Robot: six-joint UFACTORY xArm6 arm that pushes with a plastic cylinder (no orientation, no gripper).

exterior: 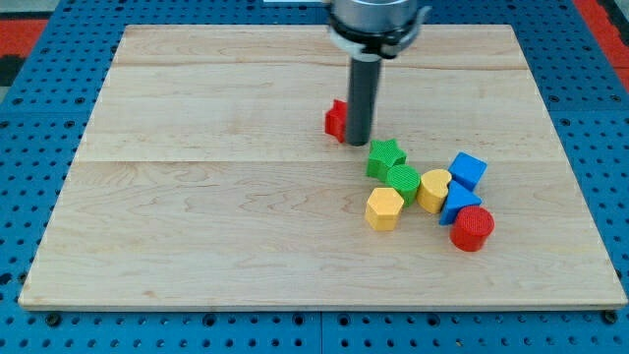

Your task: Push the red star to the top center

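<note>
Your rod comes down from the view's top, and my tip [358,143] sits on the wooden counter [197,197] right against the red star [336,119], which shows only partly because the rod covers its side toward 3 o'clock. The star lies a little above the counter's middle, short of the top edge at 12 o'clock.

You have no hand on this arm, only the rod, so nothing is grasped.

From the tip toward 4 o'clock you see a cluster: the green star [385,156] nearest, a green block [402,181] touching it below, a yellow hexagon [384,208] at 6 o'clock of that, a yellow block [433,189], a blue cube [468,170], a blue block [457,205] and a red cylinder [473,228] at the far end.
</note>
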